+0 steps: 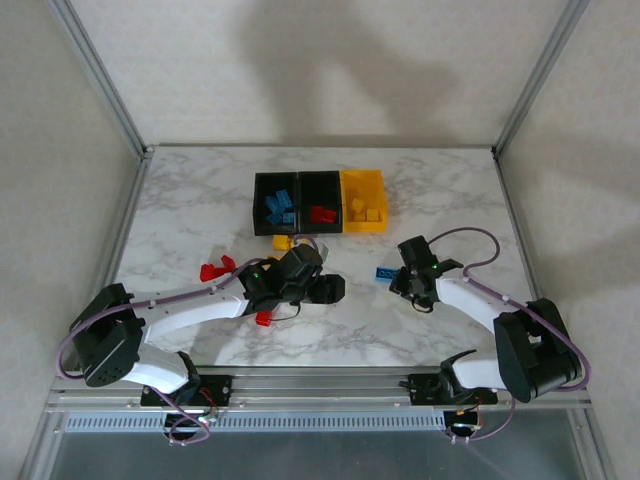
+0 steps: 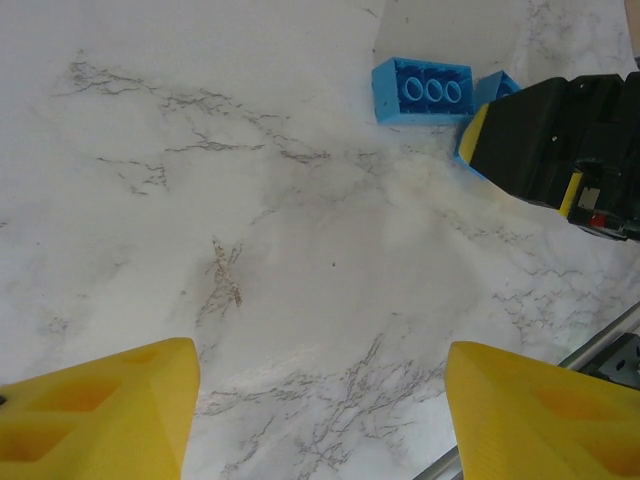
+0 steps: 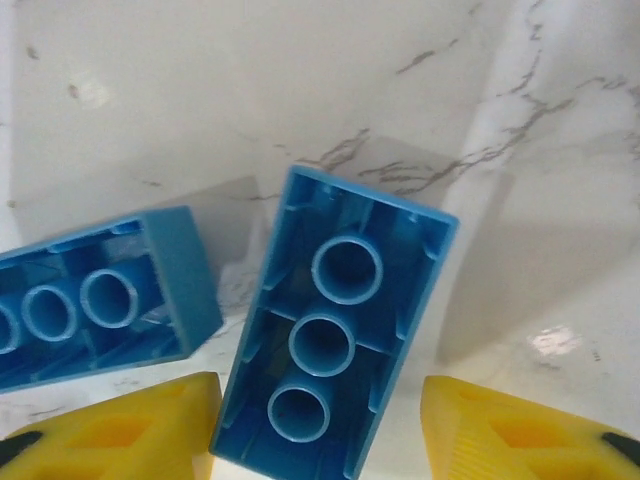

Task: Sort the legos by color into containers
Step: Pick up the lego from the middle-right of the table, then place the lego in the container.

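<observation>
Where the right end effector [image 3: 318, 440] hangs over the bench [image 3: 300, 90], a blue lego [image 3: 335, 340] lies upside down between its two yellow fingers [image 3: 130, 430], hollow tubes facing up. One finger sits right at the lego's 7 o'clock corner, while a strip of bare bench shows beside the other finger. The jaws therefore stand narrow around the lego without clamping it. A second blue lego [image 3: 100, 300], also upside down, lies just beside the first at its 9 o'clock.

Seen from above, these two sit at about 3 o'clock from the left end effector [image 2: 320, 410], whose fingers are spread wide over bare marble and hold nothing. In the left wrist view, the right end effector's black-and-yellow body covers most of one of the pair at 1 o'clock.

A yellow lego [image 1: 283, 241] lies at 10 o'clock from the left end effector. A red lego [image 1: 264, 318] lies at 8 o'clock, and more red legos [image 1: 215, 268] lie farther out at 9 o'clock.

Toward the bench's 12 o'clock edge, three bins stand side by side. The left black bin [image 1: 256, 205] holds blue legos [image 1: 278, 205], the middle black bin [image 1: 320, 177] holds red ones [image 1: 321, 213], and the yellow bin [image 1: 363, 178] holds yellow ones [image 1: 368, 210].
</observation>
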